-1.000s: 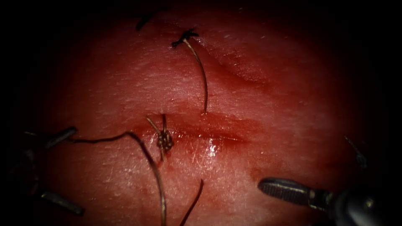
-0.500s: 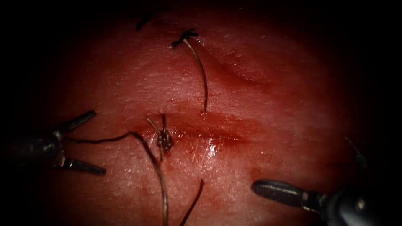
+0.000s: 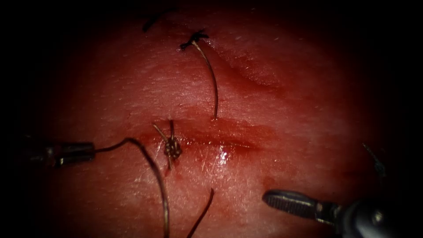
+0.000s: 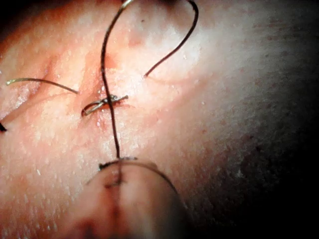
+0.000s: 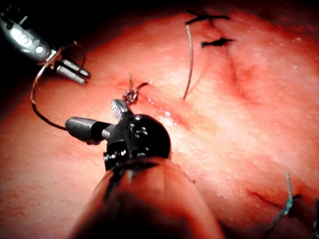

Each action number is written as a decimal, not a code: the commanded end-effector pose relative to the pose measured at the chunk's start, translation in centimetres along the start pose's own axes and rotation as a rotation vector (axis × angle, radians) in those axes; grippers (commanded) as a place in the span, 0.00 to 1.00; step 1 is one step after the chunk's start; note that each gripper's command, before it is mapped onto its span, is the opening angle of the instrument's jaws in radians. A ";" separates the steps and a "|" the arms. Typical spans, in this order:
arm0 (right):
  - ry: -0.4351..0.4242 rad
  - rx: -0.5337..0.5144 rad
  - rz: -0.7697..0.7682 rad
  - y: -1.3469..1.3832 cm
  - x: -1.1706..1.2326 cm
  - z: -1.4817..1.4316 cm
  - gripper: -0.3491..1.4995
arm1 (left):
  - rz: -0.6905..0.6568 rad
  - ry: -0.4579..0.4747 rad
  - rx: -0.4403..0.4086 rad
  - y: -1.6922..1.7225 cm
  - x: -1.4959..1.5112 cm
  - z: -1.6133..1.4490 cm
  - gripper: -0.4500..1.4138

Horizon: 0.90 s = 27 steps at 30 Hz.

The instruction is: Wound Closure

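On the tissue (image 3: 264, 101) a knotted stitch (image 3: 172, 147) sits at the left end of the cut (image 3: 229, 139). A long thread (image 3: 150, 161) arcs from the left tool over to the picture's lower edge. My left tool (image 3: 90, 150) lies far left of the knot, jaws shut on that thread's end; the left wrist view shows the thread (image 4: 110, 114) leaving its tip (image 4: 117, 164) and passing the knot (image 4: 103, 103). My right tool (image 3: 288, 202) hovers at the lower right; its jaws (image 5: 99, 118) stand apart and hold nothing.
A second thread (image 3: 213, 83) stands up out of the tissue at the cut, its free end overlapping a dark stitch (image 3: 194, 39) at the top in view. The long thread's other end (image 3: 203, 211) enters the skin below the knot. A teal stitch (image 3: 376, 164) sits at the far right. Red fluid glistens on the cut.
The left tool's jaws, open before, have closed on the thread's end, and the thread's arc has lifted slightly. The right tool has crept a little to the left.
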 end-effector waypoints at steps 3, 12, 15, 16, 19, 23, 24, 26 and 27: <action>0.004 -0.002 -0.088 0.05 0.01 0.08 0.45 | 0.009 -0.036 -0.015 0.02 -0.13 -0.04 0.00; -0.001 -0.109 -0.422 0.27 0.14 0.57 0.00 | 0.007 -0.207 -0.036 0.09 -0.80 -0.37 0.00; -0.002 -0.131 -0.434 0.33 0.08 0.79 0.00 | 0.002 -0.212 -0.039 0.12 -0.91 -0.35 0.00; -0.002 -0.139 -0.444 0.35 0.05 0.87 0.00 | -0.001 -0.213 -0.038 0.14 -0.94 -0.33 0.00; -0.004 -0.151 -0.471 0.40 -0.15 1.15 0.00 | -0.005 -0.213 -0.048 0.19 -0.99 -0.20 0.00; 0.029 -0.145 -0.467 0.34 -0.10 1.22 0.00 | 0.012 -0.191 -0.091 0.24 -0.91 0.08 0.00; 0.050 -0.151 -0.461 0.33 -0.05 1.21 0.00 | 0.015 -0.188 -0.099 0.23 -0.89 0.14 0.00; 0.094 -0.162 -0.448 0.29 0.06 1.18 0.00 | 0.023 -0.180 -0.115 0.21 -0.81 0.28 0.00; 0.109 -0.165 -0.450 0.28 0.09 1.17 0.00 | 0.028 -0.170 -0.118 0.20 -0.77 0.35 0.00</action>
